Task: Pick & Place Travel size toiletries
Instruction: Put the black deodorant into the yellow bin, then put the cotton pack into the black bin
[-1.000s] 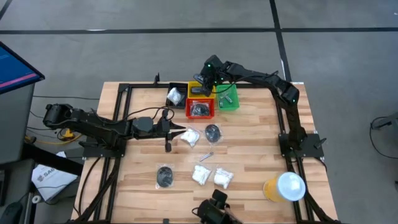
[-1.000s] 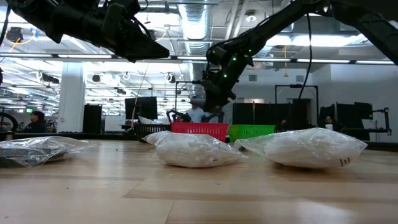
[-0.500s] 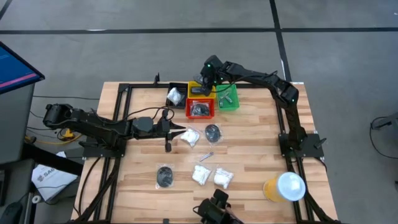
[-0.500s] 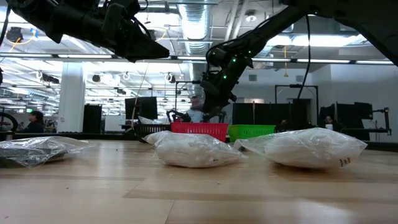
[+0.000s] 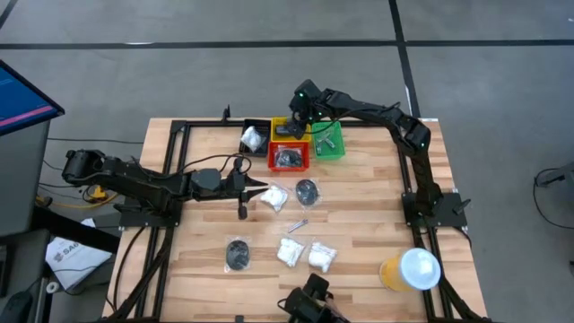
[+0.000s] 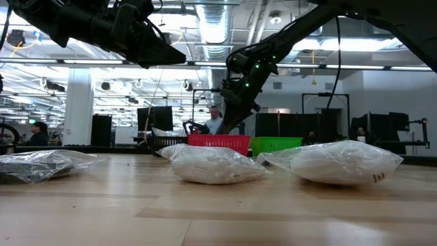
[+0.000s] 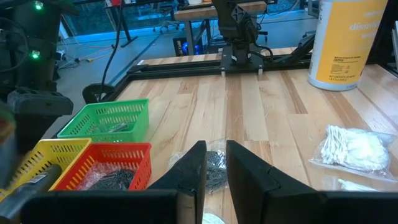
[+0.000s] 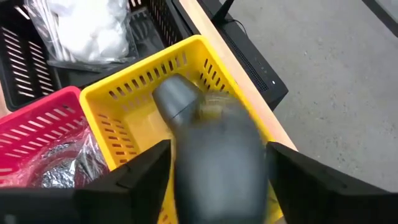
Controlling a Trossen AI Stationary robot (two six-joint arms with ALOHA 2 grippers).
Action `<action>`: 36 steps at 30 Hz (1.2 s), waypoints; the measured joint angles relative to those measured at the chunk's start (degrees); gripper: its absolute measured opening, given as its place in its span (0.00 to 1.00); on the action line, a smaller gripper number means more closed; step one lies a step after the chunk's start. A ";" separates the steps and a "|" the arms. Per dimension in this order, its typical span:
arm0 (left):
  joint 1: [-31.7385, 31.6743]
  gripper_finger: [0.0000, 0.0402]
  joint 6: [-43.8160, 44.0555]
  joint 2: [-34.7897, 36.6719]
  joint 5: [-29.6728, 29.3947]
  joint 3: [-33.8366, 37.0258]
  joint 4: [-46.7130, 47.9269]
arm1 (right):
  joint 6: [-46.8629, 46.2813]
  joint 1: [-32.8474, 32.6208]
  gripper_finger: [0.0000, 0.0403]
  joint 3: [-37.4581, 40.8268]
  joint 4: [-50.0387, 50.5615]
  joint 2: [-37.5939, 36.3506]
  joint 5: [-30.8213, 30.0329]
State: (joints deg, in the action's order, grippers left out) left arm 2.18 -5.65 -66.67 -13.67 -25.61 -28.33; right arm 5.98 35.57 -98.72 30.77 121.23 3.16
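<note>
My right gripper (image 8: pixel 219 163) hangs open over the yellow bin (image 8: pixel 140 70) at the far edge. A dark grey oblong piece (image 8: pixel 186 106), blurred, stands between its fingers with its narrow end pointing into the bin. My left gripper (image 7: pixel 216 163) hovers above the table's left middle, its fingers a narrow gap apart and holding nothing. Loose toiletries lie on the wood: a white packet (image 5: pixel 273 197), a dark disc packet (image 5: pixel 307 190), a silvery tube (image 5: pixel 299 224), another dark disc (image 5: pixel 238 254) and two white packets (image 5: pixel 290 252) (image 5: pixel 322 257). My right gripper points slantwise down, with one finger (image 8: pixel 140 177) on each side of the dark grey piece's wide end (image 8: pixel 214 180). The piece is blurred, and I cannot tell whether either finger touches it.
The black bin (image 5: pixel 254 137) holds a white packet, the red bin (image 5: pixel 289 158) holds dark discs, and the green bin (image 5: pixel 328 141) holds small tubes. All three stand beside the yellow one. A large yellow-labelled canister of disinfecting wipes with a white lid (image 5: pixel 411 269) stands near right. Black frame rails run along both sides.
</note>
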 joint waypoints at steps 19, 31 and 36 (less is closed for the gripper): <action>-0.01 0.13 0.00 0.00 0.02 0.00 -0.01 | 0.00 -0.20 0.66 0.00 0.03 0.00 -0.02; 0.01 0.13 0.00 0.00 0.00 0.00 -0.01 | 0.00 -1.00 0.66 0.00 0.63 0.00 -0.09; -0.01 0.13 0.01 0.00 0.01 0.00 -0.01 | 0.06 -2.66 0.66 0.00 3.18 0.00 0.00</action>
State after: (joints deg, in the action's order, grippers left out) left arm 2.17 -5.64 -66.67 -13.66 -25.61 -28.33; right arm 6.04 32.92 -98.72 33.95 121.23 3.16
